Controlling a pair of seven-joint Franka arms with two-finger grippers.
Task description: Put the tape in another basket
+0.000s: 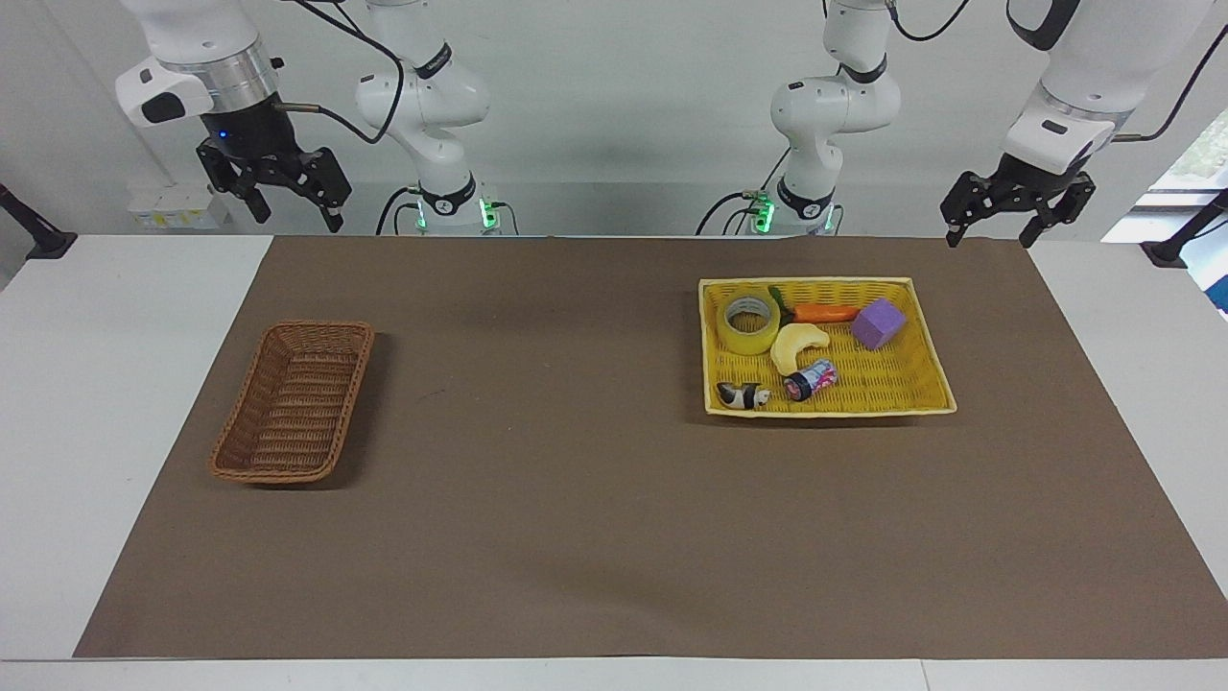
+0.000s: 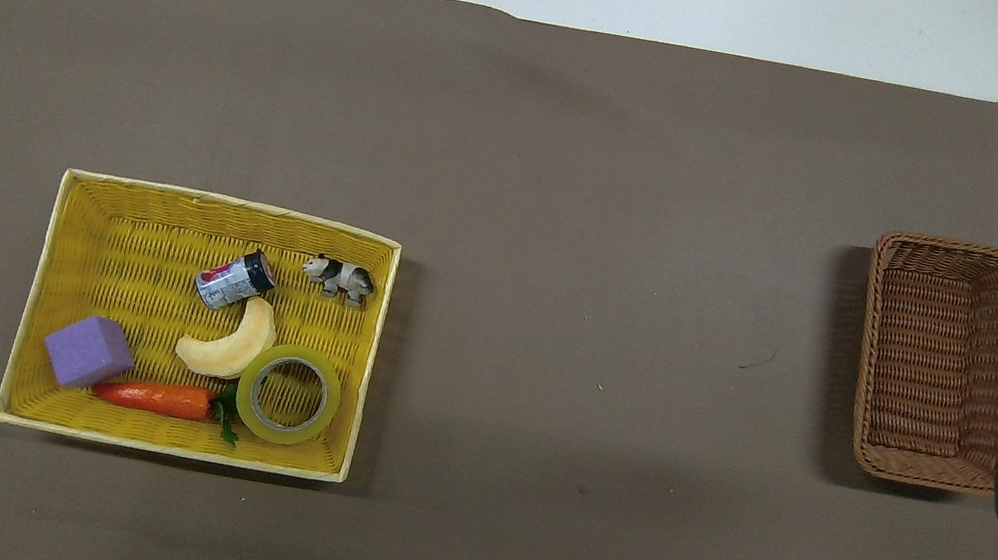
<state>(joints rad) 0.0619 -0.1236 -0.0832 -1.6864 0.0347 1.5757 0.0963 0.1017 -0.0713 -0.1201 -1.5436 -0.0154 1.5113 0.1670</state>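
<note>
Yellow woven tray on a brown mat covering a white desk, toward the left arm's end. Inside: purple block, orange carrot, pale crescent toy, small can lying on its side, and black-and-white animal figure at the corner farthest from the robots.

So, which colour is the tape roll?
Translucent yellow tape roll with a grey-white core; the overhead view shows it best.
</note>
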